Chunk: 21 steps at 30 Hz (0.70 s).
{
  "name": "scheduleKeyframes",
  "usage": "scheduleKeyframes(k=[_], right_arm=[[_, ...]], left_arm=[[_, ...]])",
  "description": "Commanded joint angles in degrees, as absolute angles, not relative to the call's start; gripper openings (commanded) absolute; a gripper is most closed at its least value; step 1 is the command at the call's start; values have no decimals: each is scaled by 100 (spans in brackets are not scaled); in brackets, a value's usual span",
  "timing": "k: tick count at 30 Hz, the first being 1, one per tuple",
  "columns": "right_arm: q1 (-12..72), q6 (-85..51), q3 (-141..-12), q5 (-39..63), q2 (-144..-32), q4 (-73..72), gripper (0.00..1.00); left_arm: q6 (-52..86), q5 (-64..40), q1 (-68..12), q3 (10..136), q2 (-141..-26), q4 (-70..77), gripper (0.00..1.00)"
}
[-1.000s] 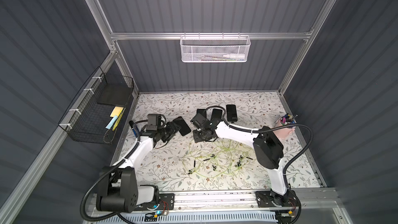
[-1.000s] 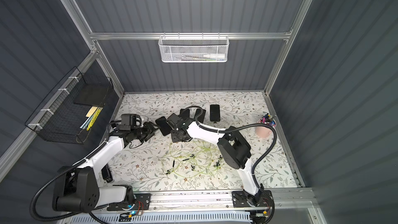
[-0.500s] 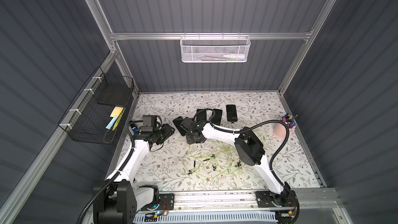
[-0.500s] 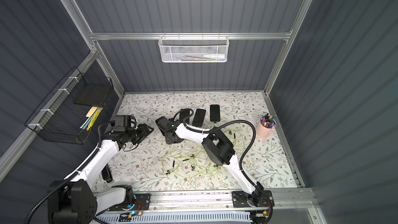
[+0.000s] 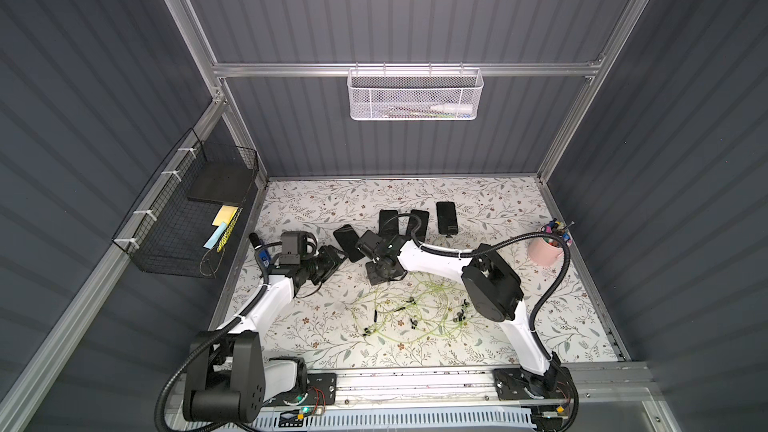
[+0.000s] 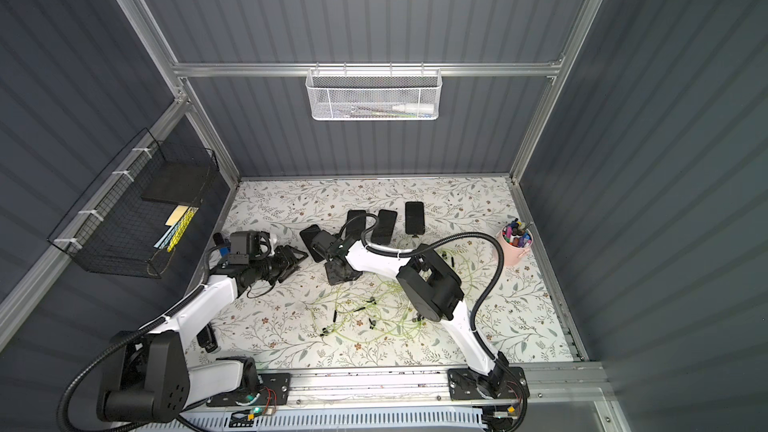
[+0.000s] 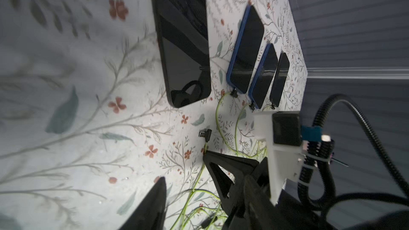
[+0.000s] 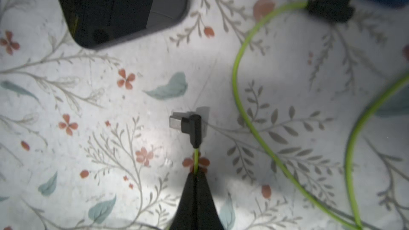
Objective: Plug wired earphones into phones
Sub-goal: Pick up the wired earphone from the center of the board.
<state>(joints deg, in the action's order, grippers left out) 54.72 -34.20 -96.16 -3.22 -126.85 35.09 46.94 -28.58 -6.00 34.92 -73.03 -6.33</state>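
Several black phones lie in a row at the back; the leftmost phone (image 5: 348,242) (image 7: 186,40) has nothing plugged in. Short black plugs sit in the ends of the three phones (image 7: 246,51) to its right. The wired earphones (image 5: 411,313) form a pale green tangle in the middle. My right gripper (image 8: 195,173) (image 5: 384,275) is shut on a green cable just behind its black angled plug (image 8: 192,129), which lies a short way from the leftmost phone's near end. My left gripper (image 7: 203,204) (image 5: 332,258) stands open beside it with nothing between its fingers.
A pink cup of pens (image 5: 544,251) stands at the right edge. A blue-and-black stick device (image 5: 259,253) lies by the left wall, under a black wire basket (image 5: 187,218). A white mesh basket (image 5: 415,95) hangs on the back wall.
My right gripper's jaws have closed on the green cable and its wrist has shifted a little near the leftmost phone. My left gripper has moved slightly and narrowed a bit.
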Motion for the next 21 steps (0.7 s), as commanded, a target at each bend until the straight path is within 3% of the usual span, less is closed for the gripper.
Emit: scheduleKeyframes(k=[1, 9, 21], right_arm=[[5345, -3393, -9087, 164, -12306, 3138, 0], [5035, -3672, -8210, 1051, -11628, 2062, 0], [4790, -3920, -7705, 2159, -11327, 1444, 0]], left_arm=[[5452, -3245, -889, 3132, -7451, 685, 52], [5879, -3301, -1362, 2820, -8244, 2152, 47], [5834, -3627, -1485, 3096, -9098, 2585, 35]])
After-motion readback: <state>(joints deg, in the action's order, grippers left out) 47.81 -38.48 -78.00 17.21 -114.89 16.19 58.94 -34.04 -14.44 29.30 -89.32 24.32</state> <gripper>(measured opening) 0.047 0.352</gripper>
